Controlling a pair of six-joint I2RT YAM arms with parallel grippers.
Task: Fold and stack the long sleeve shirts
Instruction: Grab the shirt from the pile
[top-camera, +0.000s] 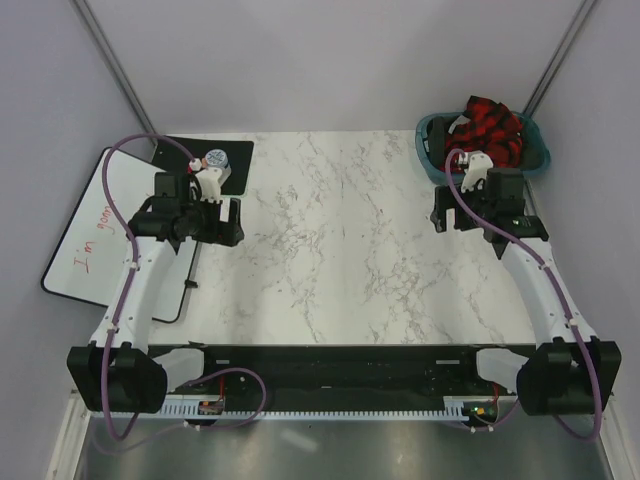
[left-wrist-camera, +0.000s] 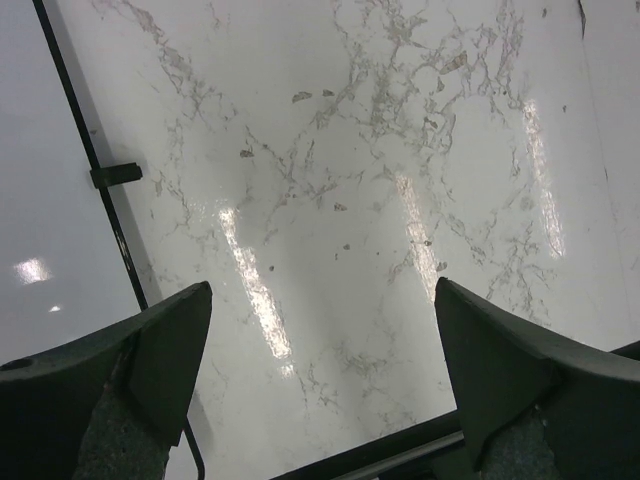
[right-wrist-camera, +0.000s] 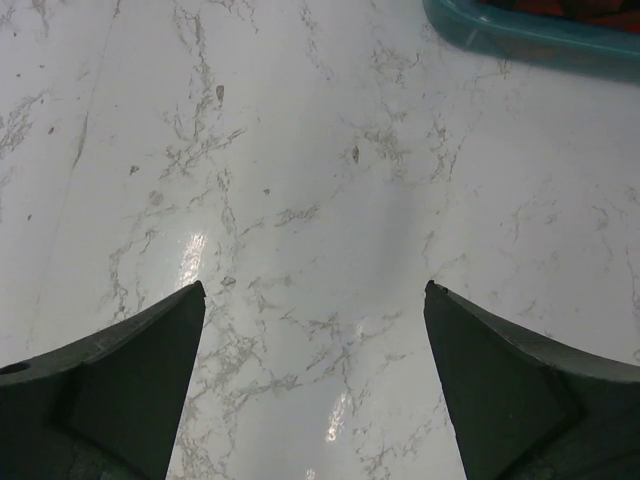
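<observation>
Claws are gaping wide on both arms and gripping nothing: the right claw (right-wrist-camera: 312, 290) is hanging over bare marble worktop (top-camera: 340, 240), and the left claw (left-wrist-camera: 322, 285) is doing the same near the 9 o'clock edge, beside a whiteboard (top-camera: 90, 240). The red-and-black check shirt (top-camera: 492, 128) is lying bunched in a teal basket (top-camera: 428, 135) at the worktop's 1 o'clock corner, just beyond the right claw toward 12 o'clock. The heap is hiding collar and sleeves, so, as I am judging it, a blind pinch is risking a grab on one sleeve or several layers, leaving the shirt dragging out twisted. A low approach is also risking a finger catching the basket rim and shoving or tipping it, since the basket is sitting close to the worktop's edge.
</observation>
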